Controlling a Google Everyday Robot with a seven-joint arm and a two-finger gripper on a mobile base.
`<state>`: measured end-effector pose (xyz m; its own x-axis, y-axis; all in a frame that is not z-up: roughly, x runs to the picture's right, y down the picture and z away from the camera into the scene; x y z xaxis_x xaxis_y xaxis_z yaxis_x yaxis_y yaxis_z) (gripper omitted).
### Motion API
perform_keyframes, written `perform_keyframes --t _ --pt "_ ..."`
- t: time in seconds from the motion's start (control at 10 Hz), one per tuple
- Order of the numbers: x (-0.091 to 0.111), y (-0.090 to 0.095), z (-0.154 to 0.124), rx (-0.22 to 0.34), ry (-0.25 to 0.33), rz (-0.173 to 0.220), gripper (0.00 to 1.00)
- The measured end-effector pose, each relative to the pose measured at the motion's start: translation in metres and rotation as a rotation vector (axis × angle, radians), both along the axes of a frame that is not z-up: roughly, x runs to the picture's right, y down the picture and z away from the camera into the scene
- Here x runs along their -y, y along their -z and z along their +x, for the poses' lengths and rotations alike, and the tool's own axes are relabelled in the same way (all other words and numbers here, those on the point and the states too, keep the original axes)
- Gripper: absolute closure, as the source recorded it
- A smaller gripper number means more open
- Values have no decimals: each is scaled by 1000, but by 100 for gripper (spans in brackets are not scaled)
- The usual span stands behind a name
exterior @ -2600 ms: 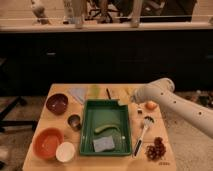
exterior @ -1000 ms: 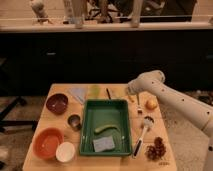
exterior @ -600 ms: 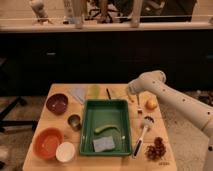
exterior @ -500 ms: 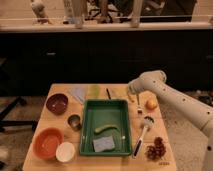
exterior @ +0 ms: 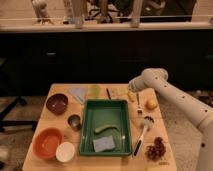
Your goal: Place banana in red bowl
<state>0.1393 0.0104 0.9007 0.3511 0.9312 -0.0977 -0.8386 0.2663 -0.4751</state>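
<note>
While the gripper hangs wide open and empty over the far right of the table, you face 3 likely ways for this pick to fail.

1, the jaws can come down on the wrong thing: the fork lies just beside the target and the green tray has its far right corner close by, so a descent slightly off line could clip metal or the rim. 2, the banana is small, curved and probably soft, so an off-centre pinch could roll it away or bruise it. 3, the carry is long, because the red bowl sits at the near left corner, well apart from the fruit, with the tray between them; a weak hold could drop the piece among the greenish-yellow piece and the blue sponge.

You also have a darker bowl at the far left, and a white cup touching the red bowl, either of which could draw a careless release.

The banana lies on the table just under and slightly nearer than the claw's tip, between tray and fork; whether they touch cannot be told
</note>
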Motion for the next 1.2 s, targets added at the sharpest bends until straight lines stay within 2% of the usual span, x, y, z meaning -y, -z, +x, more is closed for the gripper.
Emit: perform_keyframes --t 0.2,0.5,0.8,1.2 --pt "-1 -6 -2 1 20 -8 20" --pt "-10 -27 8 -21 39 -40 20" --pt "-10 -40 31 -33 8 -68 20" --pt "-12 -56 47 -37 -12 -99 20"
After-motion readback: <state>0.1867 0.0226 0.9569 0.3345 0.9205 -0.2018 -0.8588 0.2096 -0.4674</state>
